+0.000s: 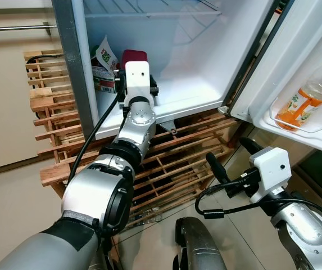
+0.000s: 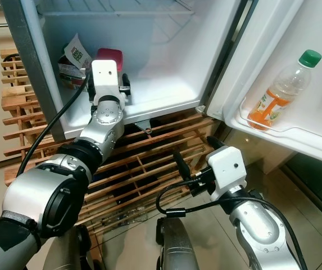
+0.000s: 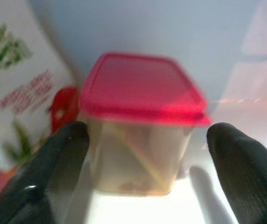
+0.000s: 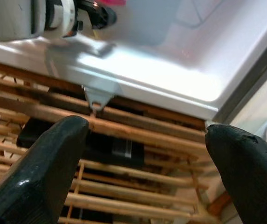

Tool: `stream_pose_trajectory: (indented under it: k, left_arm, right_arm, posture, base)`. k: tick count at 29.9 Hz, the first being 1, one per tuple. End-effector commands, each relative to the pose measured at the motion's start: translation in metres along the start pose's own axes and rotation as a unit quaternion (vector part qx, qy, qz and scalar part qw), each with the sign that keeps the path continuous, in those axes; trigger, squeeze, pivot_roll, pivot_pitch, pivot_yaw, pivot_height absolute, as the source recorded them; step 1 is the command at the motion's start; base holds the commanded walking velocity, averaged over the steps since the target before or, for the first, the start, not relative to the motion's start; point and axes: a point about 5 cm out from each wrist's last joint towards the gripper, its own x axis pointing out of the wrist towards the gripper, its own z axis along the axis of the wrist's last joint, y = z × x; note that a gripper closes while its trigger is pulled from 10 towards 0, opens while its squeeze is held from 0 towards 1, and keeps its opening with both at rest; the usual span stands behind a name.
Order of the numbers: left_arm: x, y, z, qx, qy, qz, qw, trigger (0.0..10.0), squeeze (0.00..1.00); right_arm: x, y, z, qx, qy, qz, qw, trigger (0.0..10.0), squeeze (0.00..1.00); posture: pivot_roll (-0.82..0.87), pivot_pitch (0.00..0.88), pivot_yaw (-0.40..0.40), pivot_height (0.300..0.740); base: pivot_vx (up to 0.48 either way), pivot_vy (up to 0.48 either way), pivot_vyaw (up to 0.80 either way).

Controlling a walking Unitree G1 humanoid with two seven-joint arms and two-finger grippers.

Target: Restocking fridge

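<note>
A clear tub with a red lid (image 3: 142,140) stands on the white fridge floor (image 1: 189,84), beside a printed carton (image 1: 104,70). My left arm reaches into the fridge. Its gripper (image 3: 147,133) is open, one black finger (image 3: 54,177) on each side of the tub and close to its walls. In the eye views the white wrist housing (image 1: 137,76) partly hides those fingers, and the red lid (image 1: 134,56) shows just behind it. My right gripper (image 1: 232,157) hangs open and holds nothing, low in front of the fridge over the wooden pallet (image 1: 172,163).
The fridge door stands open on the right, with an orange drink bottle (image 1: 309,93) in its door shelf (image 1: 295,126). A wire shelf (image 1: 149,8) spans the top of the compartment. Pallet slats stick out below and left of the fridge.
</note>
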Motion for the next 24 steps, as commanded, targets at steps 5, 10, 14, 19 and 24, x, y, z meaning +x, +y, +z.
stream_pose_trajectory:
  k: [5,10,14,19,24]
  left_arm:
    - [-0.011,-0.038,0.017,-0.004,-0.032,-0.073,0.997,10.0,1.00]
    - [-0.018,-0.047,0.016,0.032,-0.057,-0.094,0.993,10.0,1.00]
    - [-0.021,-0.033,-0.020,0.064,-0.012,-0.113,0.991,10.0,1.00]
    - [-0.027,0.006,-0.061,0.086,0.014,-0.115,0.990,10.0,0.00]
    - [-0.057,0.034,-0.055,0.023,-0.073,-0.181,0.981,10.0,0.00]
  right_arm:
    - [0.005,-0.001,-0.002,0.014,-0.001,-0.004,1.000,10.0,0.00]
    - [0.010,-0.001,-0.006,0.026,-0.003,-0.010,1.000,10.0,0.00]
    - [0.021,0.003,-0.014,0.042,-0.004,-0.008,0.999,10.0,0.00]
    - [0.033,0.005,-0.020,0.056,-0.013,-0.019,0.998,10.0,0.00]
    - [0.044,0.002,-0.027,0.081,-0.022,-0.050,0.995,10.0,0.00]
  posture:
    - [-0.36,0.028,-0.088,0.605]
    - [-0.32,0.017,-0.079,0.605]
    - [-0.26,0.000,-0.046,0.605]
    - [-0.21,0.000,-0.006,0.605]
    - [-0.16,0.000,0.021,0.605]
  base:
    - [0.000,0.000,0.00]
    - [0.000,0.000,0.00]
    - [0.000,0.000,0.00]
    - [0.000,0.000,0.00]
    - [0.000,0.000,0.00]
